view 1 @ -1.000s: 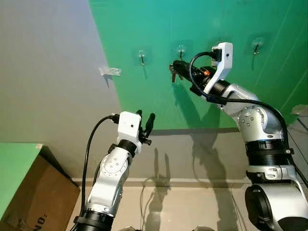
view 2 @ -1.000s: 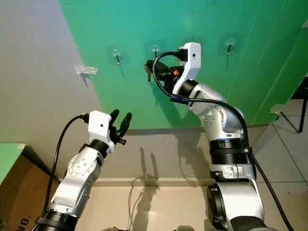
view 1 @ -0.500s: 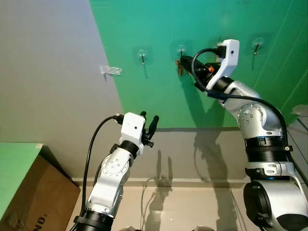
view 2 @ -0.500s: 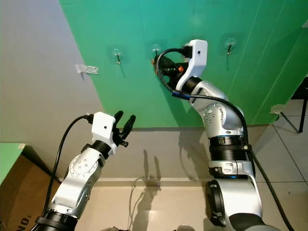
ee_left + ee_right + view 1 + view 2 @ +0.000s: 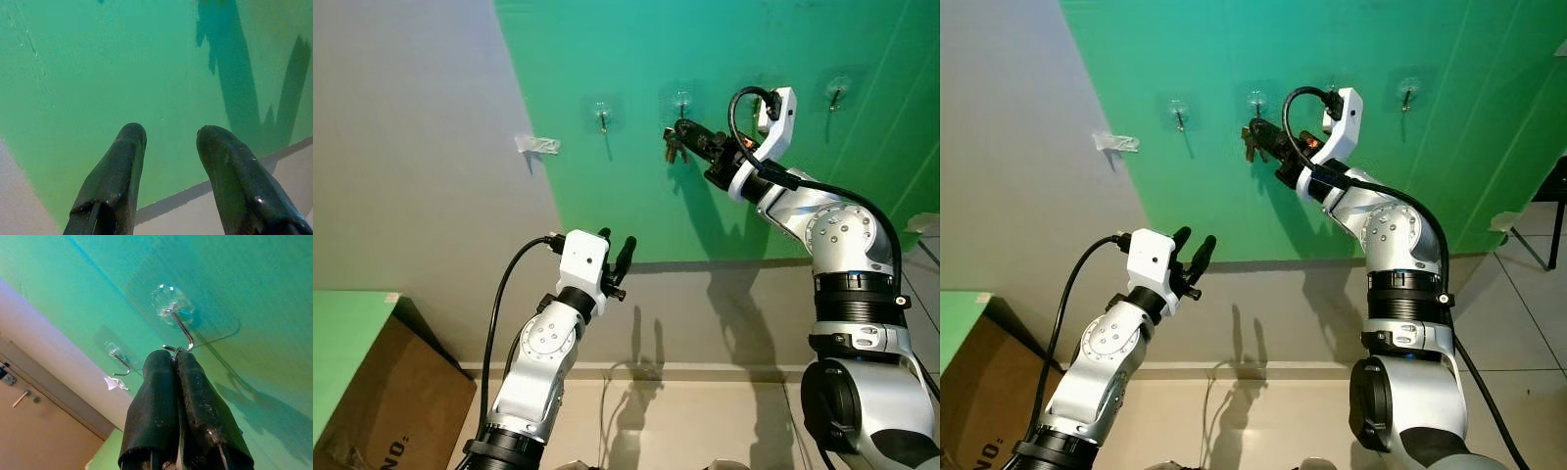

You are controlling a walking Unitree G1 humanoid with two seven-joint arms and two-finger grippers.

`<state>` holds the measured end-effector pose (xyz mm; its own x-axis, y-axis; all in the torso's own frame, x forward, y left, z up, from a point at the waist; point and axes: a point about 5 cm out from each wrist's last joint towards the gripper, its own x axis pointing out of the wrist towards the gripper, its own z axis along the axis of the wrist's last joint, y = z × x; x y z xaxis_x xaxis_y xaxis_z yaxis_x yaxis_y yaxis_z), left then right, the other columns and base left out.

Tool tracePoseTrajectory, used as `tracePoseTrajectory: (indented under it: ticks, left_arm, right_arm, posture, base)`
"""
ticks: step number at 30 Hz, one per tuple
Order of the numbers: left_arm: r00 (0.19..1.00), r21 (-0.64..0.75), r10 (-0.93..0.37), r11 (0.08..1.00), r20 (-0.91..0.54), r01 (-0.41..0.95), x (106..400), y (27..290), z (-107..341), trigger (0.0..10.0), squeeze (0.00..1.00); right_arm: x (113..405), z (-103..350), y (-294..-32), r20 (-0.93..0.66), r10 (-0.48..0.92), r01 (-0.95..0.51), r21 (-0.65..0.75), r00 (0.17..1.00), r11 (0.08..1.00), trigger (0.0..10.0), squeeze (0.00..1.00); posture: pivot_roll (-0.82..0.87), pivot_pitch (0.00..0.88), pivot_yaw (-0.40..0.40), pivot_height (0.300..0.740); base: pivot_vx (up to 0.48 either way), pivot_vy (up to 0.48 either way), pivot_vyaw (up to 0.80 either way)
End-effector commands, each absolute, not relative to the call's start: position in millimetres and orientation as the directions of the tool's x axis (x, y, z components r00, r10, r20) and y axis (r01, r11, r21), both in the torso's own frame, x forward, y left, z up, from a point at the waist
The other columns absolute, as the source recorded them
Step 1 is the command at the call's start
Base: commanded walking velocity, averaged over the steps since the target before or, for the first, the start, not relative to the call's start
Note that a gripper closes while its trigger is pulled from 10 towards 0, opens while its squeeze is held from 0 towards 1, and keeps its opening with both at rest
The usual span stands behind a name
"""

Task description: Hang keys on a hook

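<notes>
We judge hanging nearly done: our right gripper (image 5: 175,363), pinching the keys (image 5: 672,147), holds their ring at the hook (image 5: 180,325); release remains.

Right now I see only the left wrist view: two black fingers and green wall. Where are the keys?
Observer: The keys dangle from the right gripper, just under the middle hook.
Operator: Is the ring on that hook?
Observer: In the right wrist view, the key ring touches the hook's tip. I cannot tell if it is over it.
Operator: And my left gripper?
Observer: The left gripper is open, well below the row of hooks.
</notes>
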<state>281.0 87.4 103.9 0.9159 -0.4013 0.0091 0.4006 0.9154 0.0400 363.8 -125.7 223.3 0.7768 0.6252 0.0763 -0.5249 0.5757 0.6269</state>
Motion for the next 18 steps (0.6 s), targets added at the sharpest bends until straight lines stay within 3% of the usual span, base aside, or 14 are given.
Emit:
tracePoseTrajectory:
  ticks: [1, 11, 14, 15, 16, 17, 18]
  left_arm:
    - [0.918, 0.046, -0.396, 0.917, -0.008, 0.396, 283.3, 89.3, 102.5, 10.0, 0.00]
    - [0.918, 0.046, -0.397, 0.916, -0.014, 0.398, 282.8, 88.7, 101.1, 10.0, 0.00]
    - [0.916, 0.054, -0.402, 0.914, -0.018, 0.402, 281.9, 88.4, 100.2, 10.0, 0.00]
    - [0.915, 0.055, -0.403, 0.914, -0.019, 0.403, 281.8, 88.2, 100.0, 10.0, 0.00]
    - [0.915, 0.055, -0.403, 0.914, -0.019, 0.403, 281.8, 88.2, 100.0, 10.0, 0.00]
    - [0.915, 0.056, -0.403, 0.913, -0.020, 0.403, 281.8, 87.8, 100.0, 10.0, 0.00]
    - [0.915, 0.055, -0.403, 0.913, -0.020, 0.403, 281.8, 87.7, 100.0, 10.0, 0.00]
  right_arm:
    - [364.1, 228.0, -122.0, 0.082, 0.635, -0.530, 0.638, 0.768, 0.559, 0.0, 0.00]
    - [364.1, 224.9, -124.0, 0.067, 0.622, -0.509, 0.647, 0.780, 0.568, 0.0, 0.00]
    - [365.4, 218.6, -125.6, 0.005, 0.592, -0.482, 0.585, 0.806, 0.652, 0.0, 0.00]
    - [366.9, 214.4, -126.9, -0.032, 0.569, -0.465, 0.539, 0.822, 0.702, 8.1, 0.05]
    - [366.9, 214.4, -126.9, -0.032, 0.569, -0.465, 0.539, 0.822, 0.702, 8.1, 0.05]
    - [368.9, 210.0, -128.9, -0.055, 0.545, -0.449, 0.501, 0.837, 0.740, 10.0, 1.00]
    - [369.3, 208.6, -129.3, -0.061, 0.541, -0.448, 0.486, 0.839, 0.750, 10.0, 1.00]
  posture:
    - [-0.25, 0.009, 0.115, 0.740]
    - [-0.25, 0.010, 0.114, 0.740]
    - [-0.25, 0.011, 0.113, 0.740]
    - [-0.25, 0.011, 0.113, 0.740]
    - [-0.25, 0.011, 0.113, 0.740]
    - [-0.25, 0.011, 0.112, 0.740]
    - [-0.25, 0.011, 0.112, 0.740]
  base:
    - [0.000, 0.000, 0.00]
    - [0.000, 0.000, 0.00]
    - [0.000, 0.000, 0.00]
    - [0.000, 0.000, 0.00]
    - [0.000, 0.000, 0.00]
    - [0.000, 0.000, 0.00]
    - [0.000, 0.000, 0.00]
